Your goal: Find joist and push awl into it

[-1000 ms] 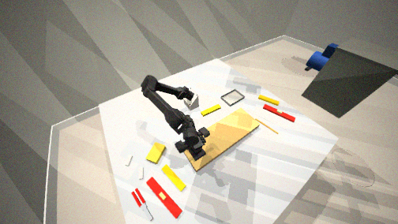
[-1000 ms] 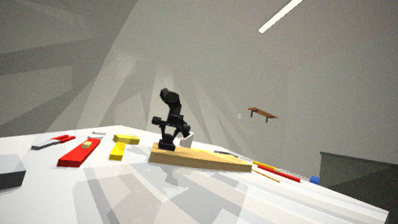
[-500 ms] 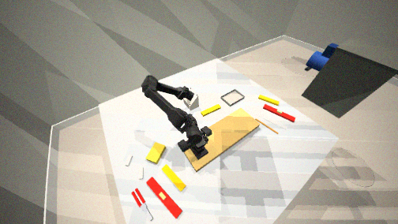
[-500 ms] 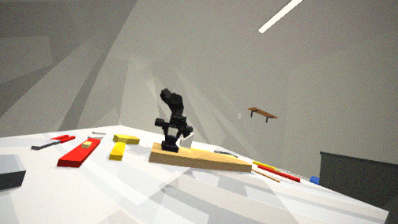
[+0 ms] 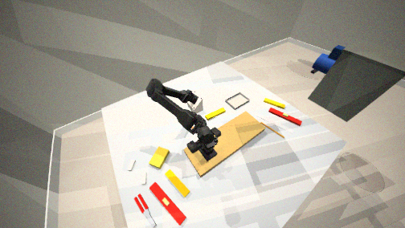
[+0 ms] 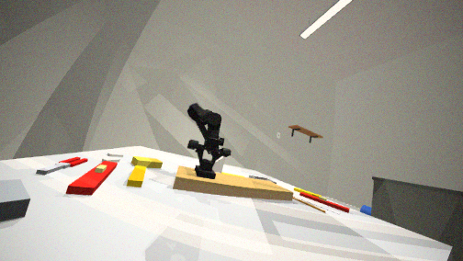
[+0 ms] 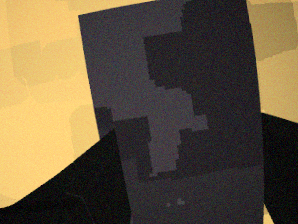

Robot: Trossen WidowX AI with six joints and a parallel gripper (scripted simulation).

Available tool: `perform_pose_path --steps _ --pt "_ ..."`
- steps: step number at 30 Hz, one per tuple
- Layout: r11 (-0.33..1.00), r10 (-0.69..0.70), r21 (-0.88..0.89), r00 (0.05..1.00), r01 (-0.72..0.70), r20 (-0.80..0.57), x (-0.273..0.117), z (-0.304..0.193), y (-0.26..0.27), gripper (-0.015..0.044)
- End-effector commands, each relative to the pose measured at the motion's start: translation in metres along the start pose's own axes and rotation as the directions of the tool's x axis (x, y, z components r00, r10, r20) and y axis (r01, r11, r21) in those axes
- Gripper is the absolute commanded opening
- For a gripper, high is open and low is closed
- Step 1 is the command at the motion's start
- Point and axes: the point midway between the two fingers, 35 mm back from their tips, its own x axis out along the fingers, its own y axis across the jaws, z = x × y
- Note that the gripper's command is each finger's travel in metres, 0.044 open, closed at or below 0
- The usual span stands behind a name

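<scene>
The dark stud finder (image 5: 208,155) (image 6: 205,173) (image 7: 170,100) is upright between the fingers of my gripper (image 5: 207,148) (image 6: 206,164) (image 7: 181,125), which is shut on it. It is at or just above the top of the tan floor panel (image 5: 245,132) (image 6: 239,185) (image 7: 40,100), near the panel's left end; contact is hard to tell. The joist is hidden. The grey-rimmed tray (image 5: 231,104) lies behind the panel. A thin orange-brown stick (image 5: 273,130) (image 6: 310,205) lies off the panel's right end; I cannot tell whether it is the awl. No hole is visible in the panel.
A yellow bar (image 5: 215,113) and a white block (image 5: 197,105) are behind the panel. Left are a yellow block (image 5: 159,157), an orange-yellow bar (image 5: 177,183), a red level (image 5: 173,209) and red-handled pliers (image 5: 143,203). Another red level (image 5: 291,118) is at the right.
</scene>
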Motion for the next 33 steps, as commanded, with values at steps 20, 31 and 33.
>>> perform_pose_path --steps 20,31,33 --pt "1.0 0.001 0.003 1.0 -0.001 -0.001 0.001 0.0 0.05 0.0" --pt "1.0 0.002 0.004 1.0 -0.002 -0.001 0.001 0.0 0.073 0.0" --pt "1.0 0.002 0.004 1.0 -0.002 -0.001 0.001 0.0 0.077 0.0"
